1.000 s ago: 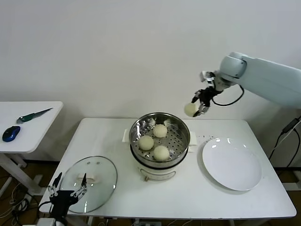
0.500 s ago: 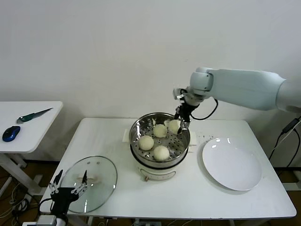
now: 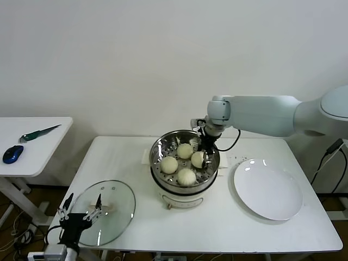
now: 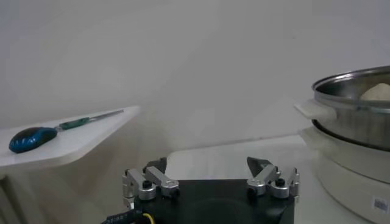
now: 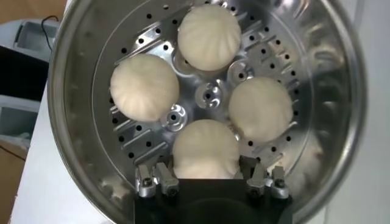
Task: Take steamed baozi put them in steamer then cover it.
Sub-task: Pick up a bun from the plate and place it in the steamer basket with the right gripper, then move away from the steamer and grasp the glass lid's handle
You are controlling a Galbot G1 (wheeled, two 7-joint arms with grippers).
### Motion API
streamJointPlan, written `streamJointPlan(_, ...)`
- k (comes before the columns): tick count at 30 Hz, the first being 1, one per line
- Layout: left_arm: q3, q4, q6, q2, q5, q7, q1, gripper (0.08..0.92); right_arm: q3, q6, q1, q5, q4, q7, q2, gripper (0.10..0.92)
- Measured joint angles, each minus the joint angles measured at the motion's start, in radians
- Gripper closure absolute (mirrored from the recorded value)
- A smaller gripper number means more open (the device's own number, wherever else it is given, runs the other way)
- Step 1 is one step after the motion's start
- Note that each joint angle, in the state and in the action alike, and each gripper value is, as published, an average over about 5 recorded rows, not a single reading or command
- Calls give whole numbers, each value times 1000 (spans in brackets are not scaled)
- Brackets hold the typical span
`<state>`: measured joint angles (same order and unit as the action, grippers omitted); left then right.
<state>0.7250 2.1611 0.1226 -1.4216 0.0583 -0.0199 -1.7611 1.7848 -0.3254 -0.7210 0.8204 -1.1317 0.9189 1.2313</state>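
Note:
The steel steamer (image 3: 156, 148) stands on its white pot base in the middle of the table. Three baozi (image 3: 169, 164) lie on its perforated bottom. My right gripper (image 3: 200, 158) reaches down into the basket on its right side and is shut on the fourth baozi (image 5: 205, 149), which sits at bottom level beside the others (image 5: 144, 87). The fingers (image 5: 165, 171) press on both of its sides. The glass cover (image 3: 111, 202) lies flat at the table's front left. My left gripper (image 3: 79, 219) is parked open at the cover's near edge, holding nothing; its own view shows the steamer's side (image 4: 356, 119).
A flat white plate (image 3: 268, 188) lies to the right of the steamer. A small side table (image 3: 32, 136) to the left carries a blue mouse (image 3: 12, 154) and a green-handled tool (image 3: 39, 132). A white wall stands behind the table.
My right arm swung left from above the table's back right and came down into the steamer, carrying the fourth baozi to the basket bottom. The left arm stayed where it was.

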Motion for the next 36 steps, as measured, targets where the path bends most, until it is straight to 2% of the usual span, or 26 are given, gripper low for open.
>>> streamJointPlan(7,-4,-2,6,-2,-7,0,11,177,-8,-5,13,-9,6,-12,4,214)
streamJointPlan(20,-5,-10,10,3,-16,0,27,177,-51,13,-41,-13,-45,6,-58,203)
streamJointPlan(28,-1,-20,9,11,-33,1,33,177,-122,89,-76,28,-99,-48,-188,203)
streamJointPlan(36,17,-31,6,3,-74,7,56,177,-299,252,43,53,-184,-244,-412,203)
